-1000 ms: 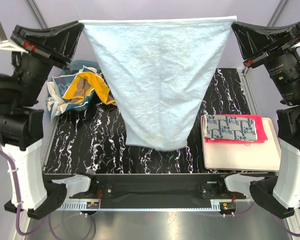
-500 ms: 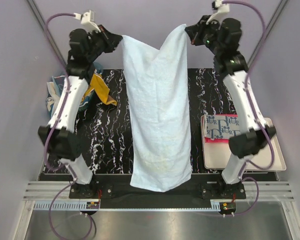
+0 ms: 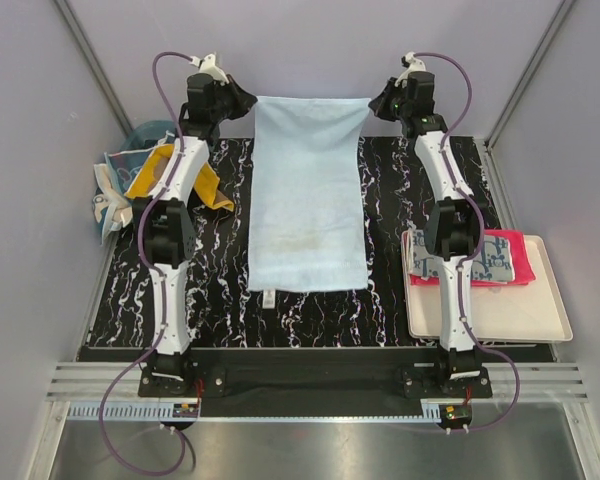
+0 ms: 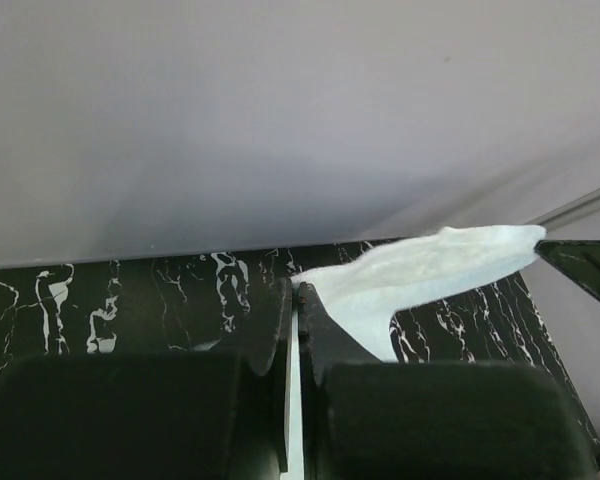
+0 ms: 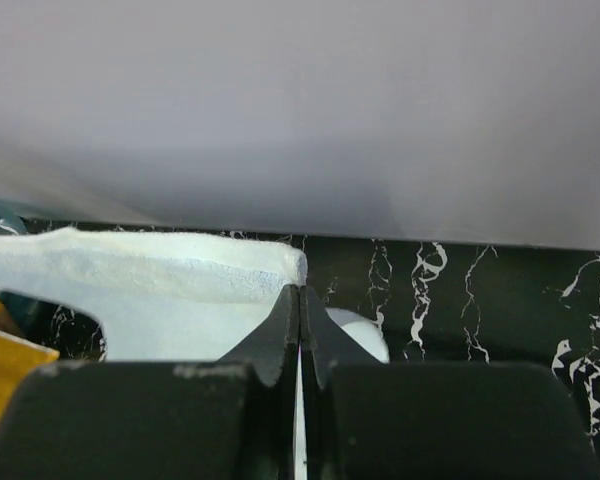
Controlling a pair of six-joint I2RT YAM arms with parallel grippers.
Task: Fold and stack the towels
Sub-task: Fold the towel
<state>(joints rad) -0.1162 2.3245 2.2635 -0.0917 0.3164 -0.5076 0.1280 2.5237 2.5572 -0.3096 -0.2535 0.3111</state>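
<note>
Rearward, blue towel corners inside left pincer and right pincer

The light blue towel, hanging before, now lies partly on the table

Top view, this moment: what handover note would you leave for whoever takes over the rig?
Left gripper shut on the blue towel, far-left corner; right gripper shut on its far-right corner.
Blue towel partly spread unfolded down the table's middle.
Done: grey towel folded on red towel, on the tray.
Left: fold and stack the blue towel; then the orange towel and teal towel heaped at the basket, far left.
</note>
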